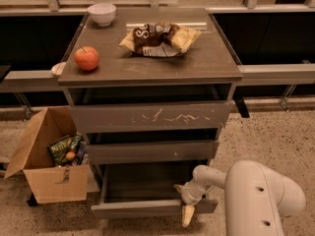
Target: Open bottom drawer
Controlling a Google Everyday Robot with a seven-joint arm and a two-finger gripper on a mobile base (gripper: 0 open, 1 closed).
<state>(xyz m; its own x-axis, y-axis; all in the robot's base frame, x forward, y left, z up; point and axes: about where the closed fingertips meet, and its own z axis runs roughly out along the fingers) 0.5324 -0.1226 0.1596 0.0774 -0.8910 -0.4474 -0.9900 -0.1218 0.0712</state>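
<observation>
— Starting w/ the biggest: what's in view?
— Grey-brown bench (216, 65) w/ three drawers, standing on speckled floor. White robot arm (261, 200) at lower right, reaching in toward the lowest one.
— Drawers, top to btm?
— Scratched top drawer (147, 117) pulled out a bit. Middle drawer (147, 151) also out a little. The bottom drawer (138, 209) is out furthest, dark tray inside visible, plain front facing the camera.
— Anything beside it?
— Open cardboard box (49, 186) on the floor to the left, snack packs inside.
— On top of the bench?
— Chip bag (160, 38) centre-back, white bowl (102, 14) at back-left corner, red apple (86, 58) near the left edge.
— And the gripper?
— Gripper (185, 203) sits at the bottom drawer's front edge, right of centre, touching it. Wide or clamped: wide.
</observation>
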